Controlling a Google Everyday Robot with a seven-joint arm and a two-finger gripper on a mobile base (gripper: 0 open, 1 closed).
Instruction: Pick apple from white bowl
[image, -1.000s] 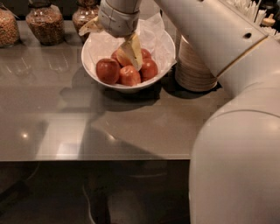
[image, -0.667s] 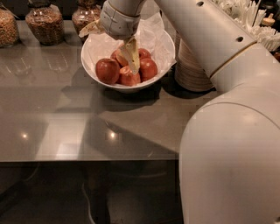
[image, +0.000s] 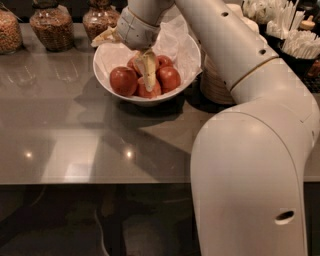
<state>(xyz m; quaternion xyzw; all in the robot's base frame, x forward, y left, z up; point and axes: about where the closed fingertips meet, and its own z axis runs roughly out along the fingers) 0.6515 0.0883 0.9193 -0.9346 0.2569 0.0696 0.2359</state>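
The white bowl (image: 112, 57), lined with crinkled white paper, stands at the back middle of the grey table. Several deep red, glossy apples lie in it; the nearest ones are an apple at the left (image: 123, 80), one at the right (image: 169, 77) and one at the front (image: 151, 92). My gripper (image: 148, 79) reaches down into the bowl from above. Its tip rests among the apples, between the left and right ones, and hides part of the middle apples. No apple is lifted.
Three glass jars (image: 48, 27) of dry food stand at the back left. A stack of off-white bowls (image: 214, 85) sits right of the white bowl, partly behind my arm. Holders with cutlery (image: 300, 45) stand at the back right. The table's front edge (image: 100, 183) runs across.
My gripper has moved down deeper into the bowl, onto the apples. The bowl and apples have not moved.
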